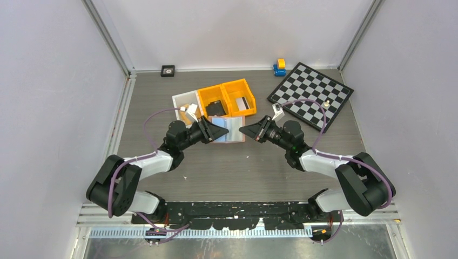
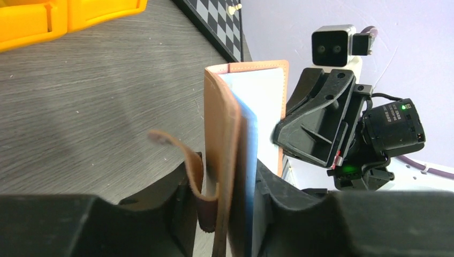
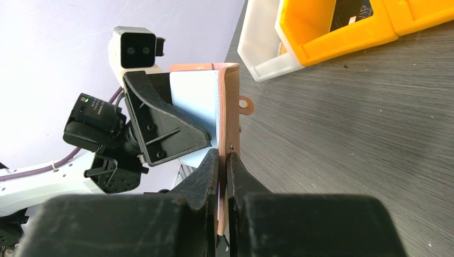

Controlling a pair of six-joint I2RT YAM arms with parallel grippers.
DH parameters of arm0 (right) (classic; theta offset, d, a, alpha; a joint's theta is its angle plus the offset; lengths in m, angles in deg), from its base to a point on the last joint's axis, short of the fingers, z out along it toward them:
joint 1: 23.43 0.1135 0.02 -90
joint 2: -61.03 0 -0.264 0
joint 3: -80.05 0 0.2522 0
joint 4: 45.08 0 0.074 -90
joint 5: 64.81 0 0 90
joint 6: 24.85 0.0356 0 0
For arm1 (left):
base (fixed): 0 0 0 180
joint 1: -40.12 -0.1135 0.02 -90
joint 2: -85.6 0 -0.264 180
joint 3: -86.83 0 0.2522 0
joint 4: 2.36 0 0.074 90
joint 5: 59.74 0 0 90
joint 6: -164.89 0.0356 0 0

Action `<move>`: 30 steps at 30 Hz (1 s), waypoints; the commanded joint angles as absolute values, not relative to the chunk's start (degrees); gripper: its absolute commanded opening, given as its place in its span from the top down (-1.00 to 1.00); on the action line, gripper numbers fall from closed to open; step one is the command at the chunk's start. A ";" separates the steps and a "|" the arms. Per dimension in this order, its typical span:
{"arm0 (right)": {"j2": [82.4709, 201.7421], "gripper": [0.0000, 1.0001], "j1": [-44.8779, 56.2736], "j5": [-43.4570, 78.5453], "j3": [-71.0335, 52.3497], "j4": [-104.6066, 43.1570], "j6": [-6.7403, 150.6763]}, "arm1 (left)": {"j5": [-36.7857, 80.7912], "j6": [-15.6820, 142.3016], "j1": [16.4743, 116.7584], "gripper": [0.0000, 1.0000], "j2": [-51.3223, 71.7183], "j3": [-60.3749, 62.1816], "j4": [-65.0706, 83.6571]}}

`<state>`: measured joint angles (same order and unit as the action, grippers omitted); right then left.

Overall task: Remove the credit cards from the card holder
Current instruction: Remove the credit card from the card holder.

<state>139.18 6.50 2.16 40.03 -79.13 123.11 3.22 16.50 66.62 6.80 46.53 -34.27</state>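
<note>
The tan-pink card holder [image 1: 228, 130] is held open and off the table between my two grippers. My left gripper [image 1: 215, 131] is opening around its left flap; in the left wrist view the flap [image 2: 227, 123] stands edge-on between the fingers [image 2: 176, 198], with the snap tab [image 2: 184, 155] curling out. My right gripper [image 1: 244, 131] is shut on the right flap [image 3: 230, 107], with the gripper [image 3: 224, 163] pinching its edge. The inside shows pale blue-white [image 2: 265, 96]; I cannot tell cards from pockets. A pale card with a dark stripe [image 1: 244, 102] lies in the right orange bin.
Two joined orange bins [image 1: 227, 89] stand behind the holder; the left one holds a chunky black item [image 1: 216, 108]. A white tray [image 1: 179, 101] sits to their left. A chessboard [image 1: 312, 94] lies back right, with a blue-yellow toy [image 1: 279, 67] behind it.
</note>
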 commanded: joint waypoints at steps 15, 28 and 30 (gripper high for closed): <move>139.03 0.99 6.80 -1.88 38.95 -87.15 125.41 | 2.55 21.32 68.59 -0.38 5.48 40.02 -23.30; 136.18 0.52 6.71 2.30 38.56 -78.55 122.55 | 5.04 22.10 67.98 0.42 8.41 40.57 -20.18; 135.77 0.50 6.67 3.35 38.20 -75.54 121.83 | 3.53 19.99 67.40 0.42 9.09 42.36 -25.12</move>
<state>138.74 6.37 1.57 40.05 -78.02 123.50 5.16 21.61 68.37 6.34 40.41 -17.18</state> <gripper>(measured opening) 0.241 0.293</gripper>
